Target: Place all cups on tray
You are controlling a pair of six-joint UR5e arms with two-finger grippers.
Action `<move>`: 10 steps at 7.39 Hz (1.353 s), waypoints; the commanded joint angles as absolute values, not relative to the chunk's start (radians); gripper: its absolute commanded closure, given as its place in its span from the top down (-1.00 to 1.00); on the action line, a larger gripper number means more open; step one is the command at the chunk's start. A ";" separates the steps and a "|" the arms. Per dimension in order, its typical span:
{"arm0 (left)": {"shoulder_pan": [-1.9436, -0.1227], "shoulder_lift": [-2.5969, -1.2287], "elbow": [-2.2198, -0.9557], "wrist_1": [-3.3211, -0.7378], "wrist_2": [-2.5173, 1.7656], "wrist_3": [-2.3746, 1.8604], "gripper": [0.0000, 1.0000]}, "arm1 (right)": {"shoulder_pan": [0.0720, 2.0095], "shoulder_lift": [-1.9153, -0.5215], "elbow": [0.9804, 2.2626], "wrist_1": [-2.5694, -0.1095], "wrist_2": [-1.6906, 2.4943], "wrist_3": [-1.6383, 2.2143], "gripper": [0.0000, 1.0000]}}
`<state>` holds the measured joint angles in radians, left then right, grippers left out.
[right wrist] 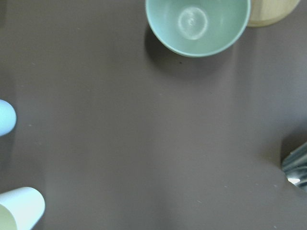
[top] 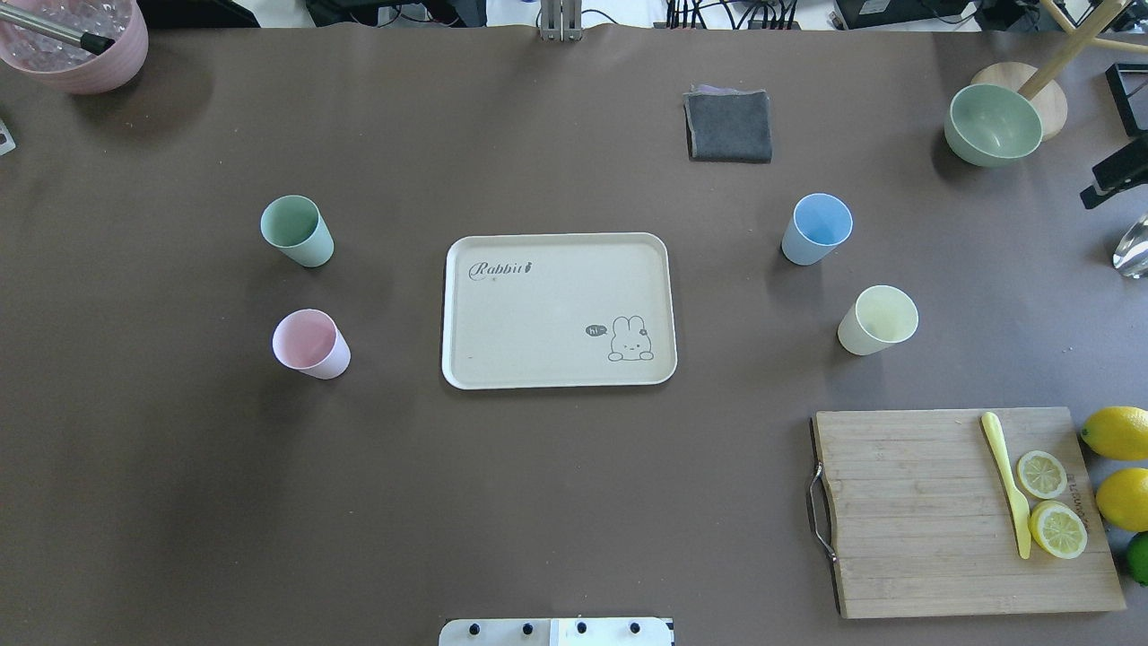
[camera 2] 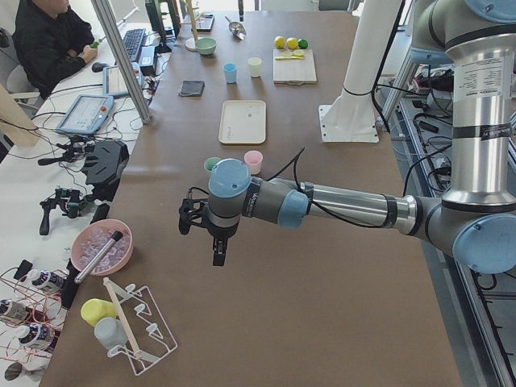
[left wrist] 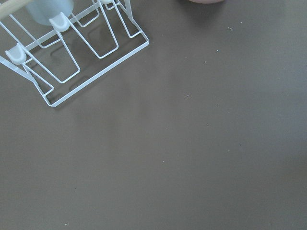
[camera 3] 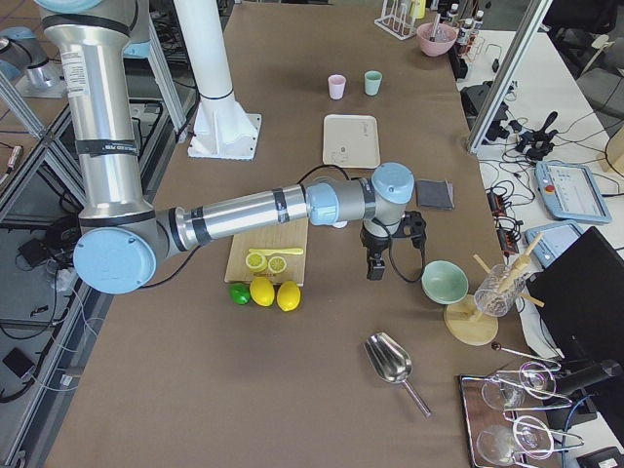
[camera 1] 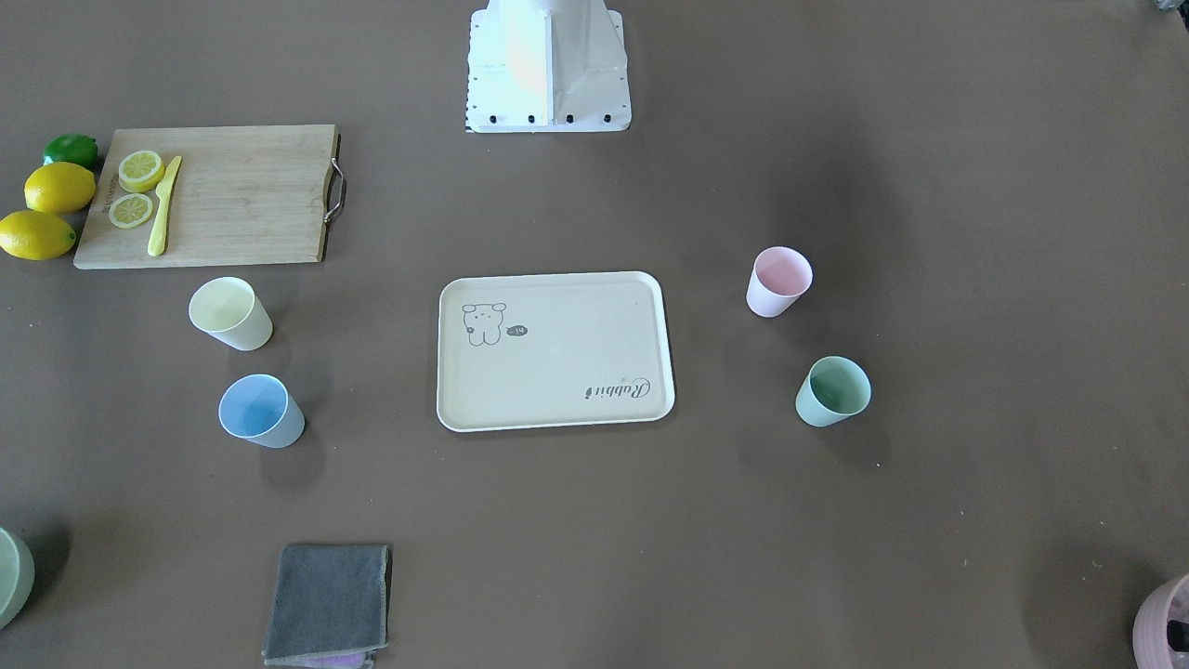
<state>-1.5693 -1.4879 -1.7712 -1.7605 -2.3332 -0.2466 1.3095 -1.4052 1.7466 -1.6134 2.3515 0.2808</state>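
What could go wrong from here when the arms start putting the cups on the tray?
1. The pink cup and mint cup stand fairly close together, as do the blue cup and yellow cup; a grasp at one might tip its neighbour.
2. The left arm and right arm would both deliver to the one tray and could clash there.

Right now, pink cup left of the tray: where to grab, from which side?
Grip the pink cup at its rim, coming straight down: one of the fingers inside the mouth, one outside. It stands upright with its mouth open, and its tapered wall might slip in a side pinch. The mint green cup and the tray stand apart from it, so the rim is free all round.
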 commanded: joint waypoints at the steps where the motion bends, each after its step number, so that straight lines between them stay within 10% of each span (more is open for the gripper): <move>1: -1.559 -1.486 -1.683 -1.915 -2.333 -0.255 0.95 | 1.189 -1.399 1.769 -1.419 2.346 0.520 1.00; 10: -1.509 -1.503 -1.664 -2.083 -2.327 -0.314 0.95 | 0.931 -1.525 1.755 -1.043 2.195 0.880 1.00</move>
